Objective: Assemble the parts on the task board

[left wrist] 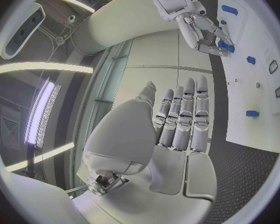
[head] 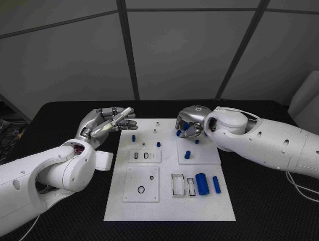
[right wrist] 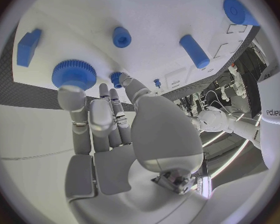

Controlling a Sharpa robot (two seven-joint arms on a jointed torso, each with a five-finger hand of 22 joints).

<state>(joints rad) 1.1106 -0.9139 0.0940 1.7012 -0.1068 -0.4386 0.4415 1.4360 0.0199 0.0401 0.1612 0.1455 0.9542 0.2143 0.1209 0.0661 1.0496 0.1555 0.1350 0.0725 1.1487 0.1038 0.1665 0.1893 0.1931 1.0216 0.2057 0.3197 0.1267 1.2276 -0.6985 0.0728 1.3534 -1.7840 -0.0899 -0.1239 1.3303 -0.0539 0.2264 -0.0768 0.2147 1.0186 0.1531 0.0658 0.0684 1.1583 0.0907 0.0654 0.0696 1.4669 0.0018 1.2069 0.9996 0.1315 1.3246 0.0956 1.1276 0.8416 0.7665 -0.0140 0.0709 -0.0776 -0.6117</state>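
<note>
The right hand [head: 189,125] is nearer: its fingers [right wrist: 73,98] touch the large round blue toothed gear [right wrist: 74,73] at the flat white board's [head: 170,207] far end. The left hand [head: 107,122] waits open, left of it.

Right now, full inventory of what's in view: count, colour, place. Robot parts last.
task board: one, white, middle of the table.
table: one, black, under the board.
large cylinder: one, blue, lying on the board's near right part.
slim cylinder: one, blue, lying beside the large cylinder.
small pegs: several, blue, standing on the board's far half.
gears: several, blue, a large and a small one at the right hand's fingertips.
left hand: silver, raised off the board's far left edge, fingers straight, holding nothing.
right hand: silver, over the board's far right; grasp unclear.
</note>
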